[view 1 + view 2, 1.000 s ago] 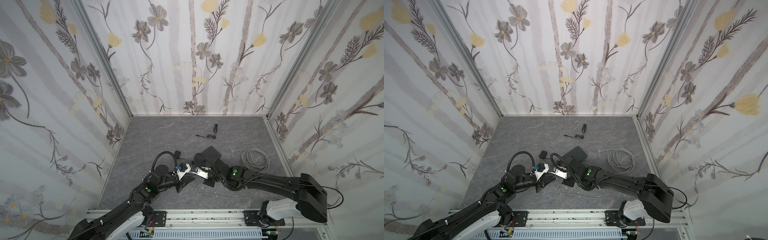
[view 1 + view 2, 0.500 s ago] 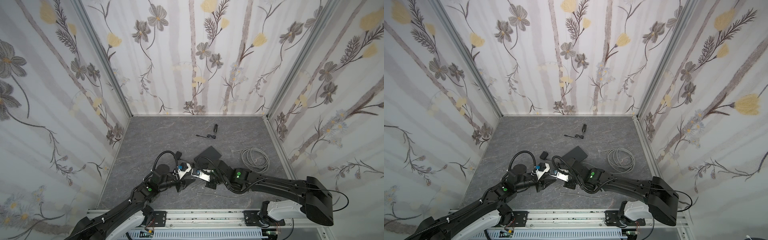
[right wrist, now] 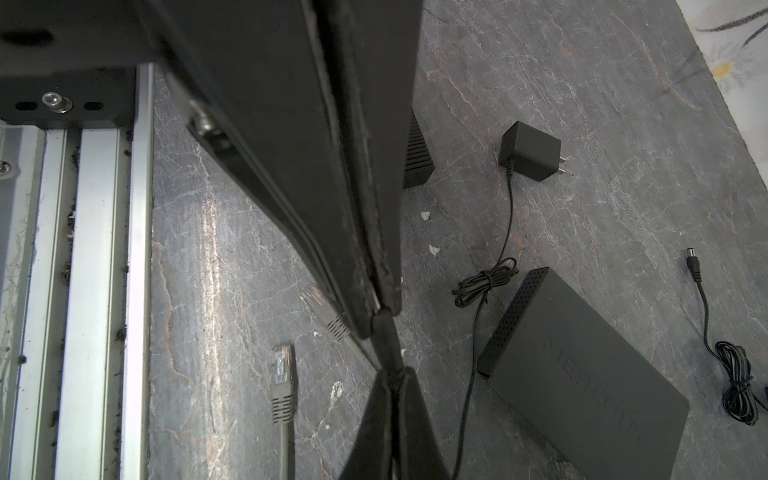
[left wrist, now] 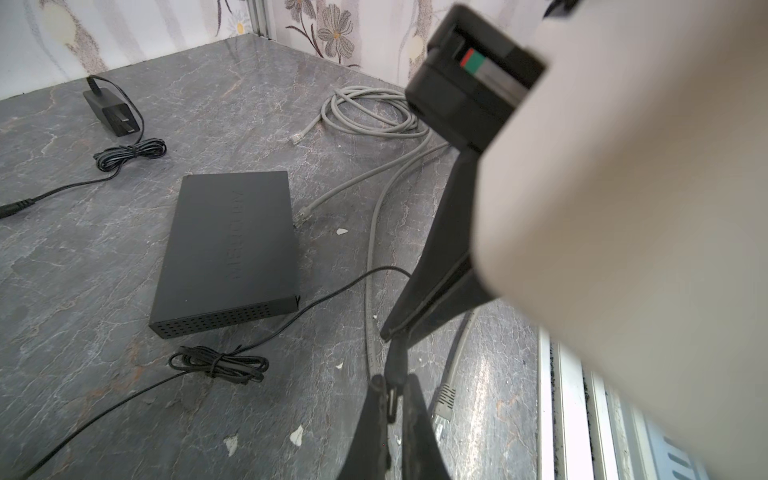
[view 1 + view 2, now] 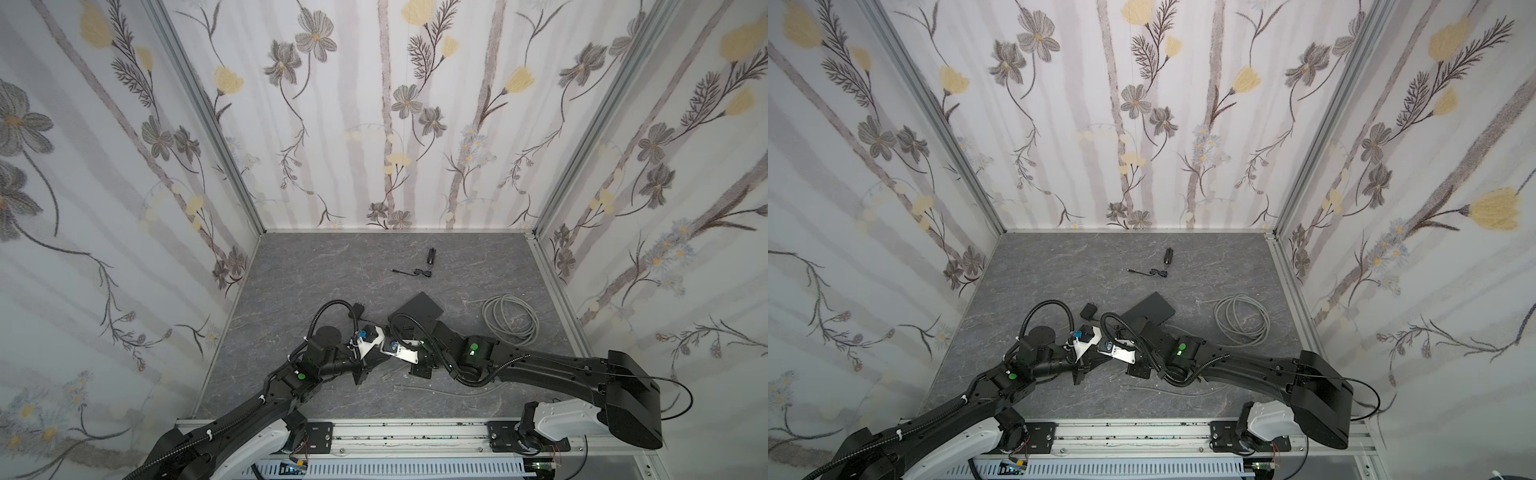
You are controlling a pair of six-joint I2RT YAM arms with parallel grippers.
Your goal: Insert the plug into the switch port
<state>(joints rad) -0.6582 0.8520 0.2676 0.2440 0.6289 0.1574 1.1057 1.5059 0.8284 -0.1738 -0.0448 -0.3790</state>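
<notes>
one grey desk [image 5: 316, 274] carries the black switch [image 5: 417, 309], lying flat near its centre. toward 7 o'clock of it, the left pincer [image 4: 390, 401] and right pincer [image 3: 390, 376] meet tip to tip, both closed tight on the small black plug [image 3: 384, 332] between them.

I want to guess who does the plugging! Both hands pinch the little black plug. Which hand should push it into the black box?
Probably the right hand. It pinches the plug by its black body. The left hand pinches it too, but by the metal tip.
</notes>
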